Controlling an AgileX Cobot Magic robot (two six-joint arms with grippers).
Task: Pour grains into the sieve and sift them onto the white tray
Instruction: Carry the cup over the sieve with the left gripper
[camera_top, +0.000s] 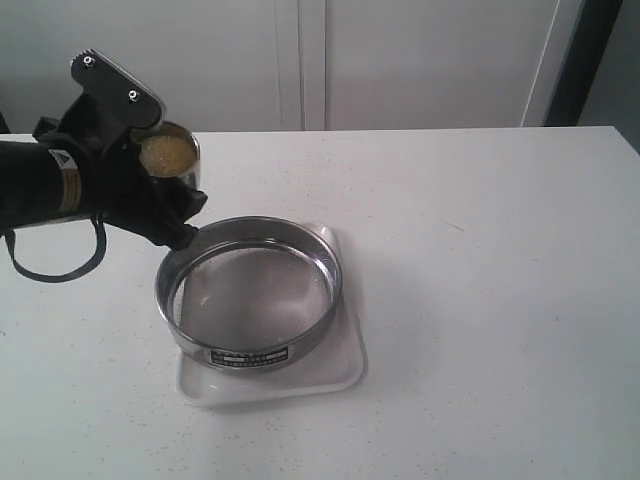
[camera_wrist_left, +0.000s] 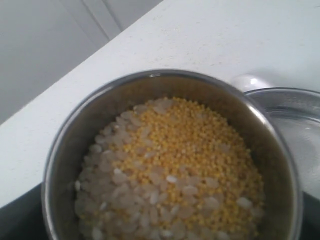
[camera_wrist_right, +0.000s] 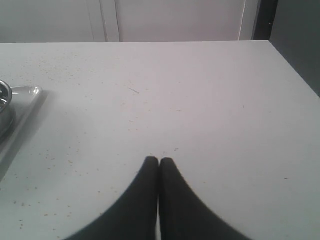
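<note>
With the left gripper we are clamping the steel cup of grains near the white tray's far left corner, readying a pour into the sieve; the right gripper is idling closed, empty.

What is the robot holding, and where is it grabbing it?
The left gripper holds the steel cup of grains, jaws clamped across its outer wall. The right gripper holds nothing; its jaws are shut.

The black-and-white label on the sieve wall, on the side away from the left claw, is too small to read. So is the yellow sticker on the arm.
</note>
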